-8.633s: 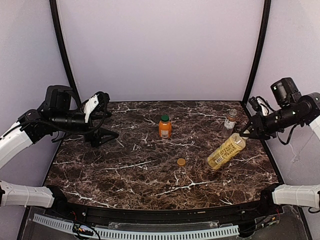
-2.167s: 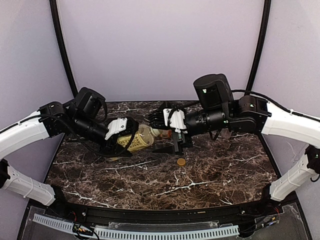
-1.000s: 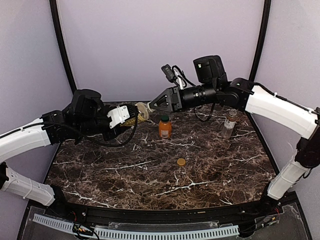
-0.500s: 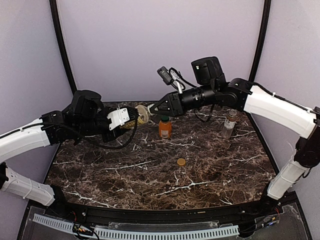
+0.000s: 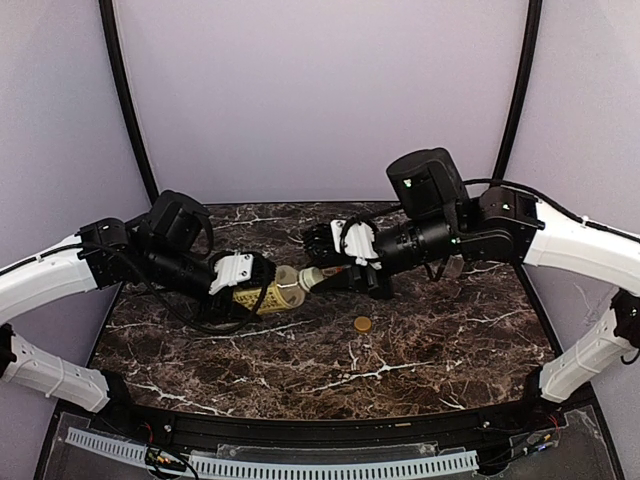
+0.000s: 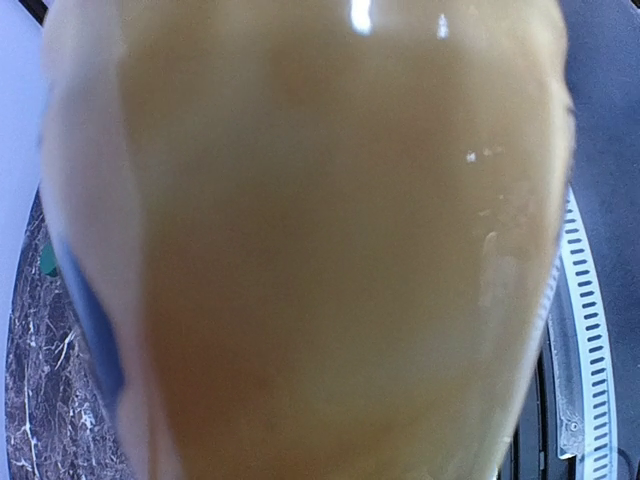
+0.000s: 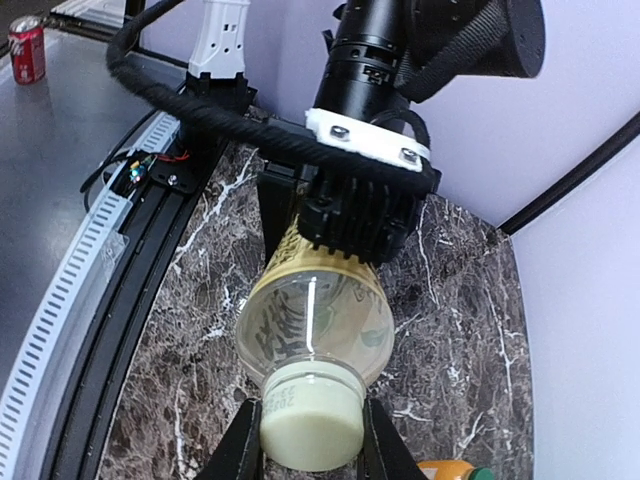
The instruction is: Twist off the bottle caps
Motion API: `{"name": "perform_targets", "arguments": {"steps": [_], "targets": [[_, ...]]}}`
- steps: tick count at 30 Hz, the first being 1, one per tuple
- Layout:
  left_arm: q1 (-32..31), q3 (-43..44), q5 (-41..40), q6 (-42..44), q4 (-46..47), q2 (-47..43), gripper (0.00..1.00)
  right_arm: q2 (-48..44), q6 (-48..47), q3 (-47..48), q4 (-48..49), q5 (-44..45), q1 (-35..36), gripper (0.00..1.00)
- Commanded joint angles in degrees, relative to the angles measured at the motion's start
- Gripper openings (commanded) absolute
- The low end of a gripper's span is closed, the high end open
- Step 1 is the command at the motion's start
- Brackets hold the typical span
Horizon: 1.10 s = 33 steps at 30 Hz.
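Observation:
The yellow bottle (image 5: 272,292) is held on its side well above the table, with my left gripper (image 5: 250,290) shut round its body. In the left wrist view the bottle (image 6: 310,250) fills the frame and hides the fingers. Its cream-white cap (image 7: 310,430) points at the right wrist camera, and my right gripper (image 7: 310,442) is shut on it, one black finger (image 7: 243,450) on each side. A tan-brown cap (image 5: 362,323) lies loose on the table. The orange bottle (image 7: 448,468) with its green cap (image 7: 482,473) shows at the right wrist view's lower edge.
The dark marble table (image 5: 420,350) is walled by lilac panels at the back and sides. A black rail with a white toothed strip (image 5: 300,465) runs along the near edge. My right arm (image 5: 450,235) covers the table's back right part.
My left arm has come down and forward from the raised spot at the back, carrying the yellow bottle well above the table. My right gripper has shut on the cream-white cap.

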Motion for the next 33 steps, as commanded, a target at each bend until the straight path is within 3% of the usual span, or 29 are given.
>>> {"name": "perform_targets", "arguments": {"steps": [1, 5, 14, 33], "targets": [[0.4, 1.2, 2.2, -0.3, -3.6, 0.1, 0.38, -2.6, -12.4, -1.0, -4.9, 4.9, 2.1, 0.0], [0.4, 0.6, 1.7, 0.0, -3.6, 0.0, 0.37, -4.5, -15.5, -1.8, -6.0, 8.0, 2.1, 0.0], [0.4, -0.3, 0.8, 0.4, -2.9, -0.3, 0.37, -8.9, -17.6, -5.4, -2.5, 5.8, 2.2, 0.0], [0.4, -0.3, -0.5, 0.4, -1.5, -0.4, 0.36, -7.2, -17.5, -5.9, -0.3, 4.0, 2.2, 0.0]]}}
